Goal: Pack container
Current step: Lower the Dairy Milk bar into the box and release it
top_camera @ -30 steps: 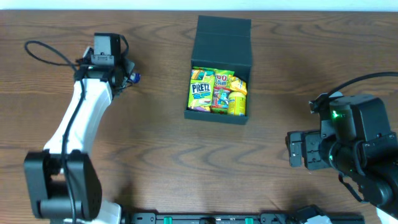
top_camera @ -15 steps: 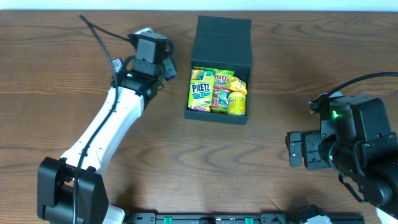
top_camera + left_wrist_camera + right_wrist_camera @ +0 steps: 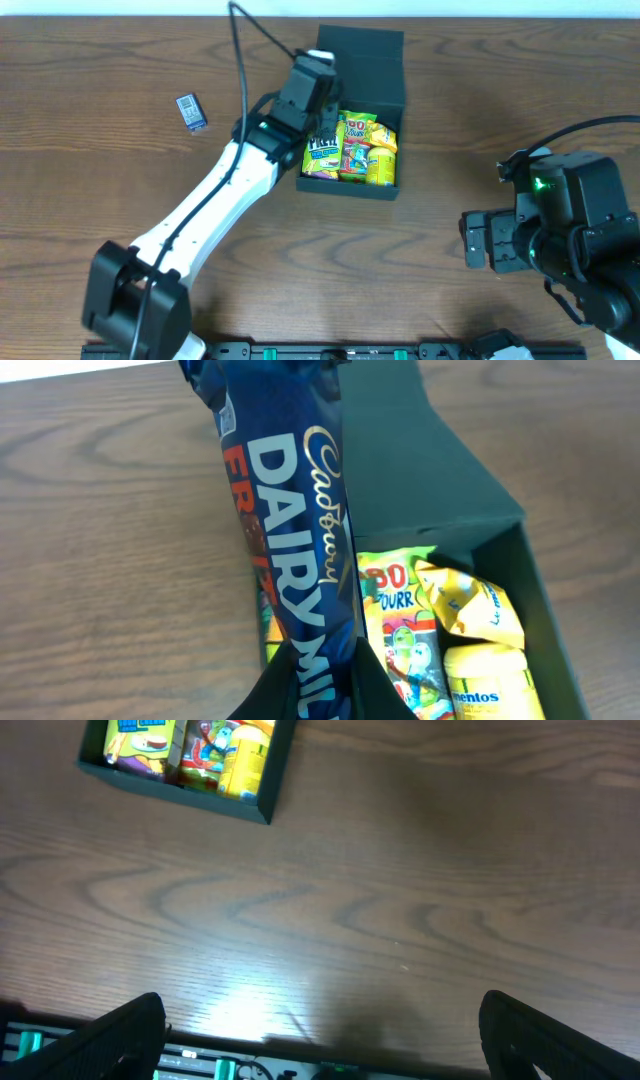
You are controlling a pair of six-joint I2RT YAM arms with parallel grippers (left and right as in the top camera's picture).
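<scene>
The container [image 3: 361,52], a dark charcoal box with its flap lid up, stands at the table's back centre with several snack packets inside, among them a Pretz pack [image 3: 322,150] and a yellow Mentos tub [image 3: 380,166]. My left gripper [image 3: 318,88] hovers over the box's left edge. In the left wrist view this gripper [image 3: 318,682] is shut on a blue Cadbury Dairy Milk bar [image 3: 290,510], which hangs beside the lid [image 3: 400,450]. My right gripper [image 3: 478,241] rests far right; its jaws stand wide open and empty [image 3: 320,1038].
A small blue packet [image 3: 191,110] lies on the wood at the back left. The right wrist view catches the box's near wall [image 3: 175,793] at its top left. A black rail [image 3: 330,351] runs along the table's front edge.
My left arm has swung right from the table's back left to the container's left edge, carrying the chocolate bar. The small blue packet is now uncovered. The right arm has not moved.
</scene>
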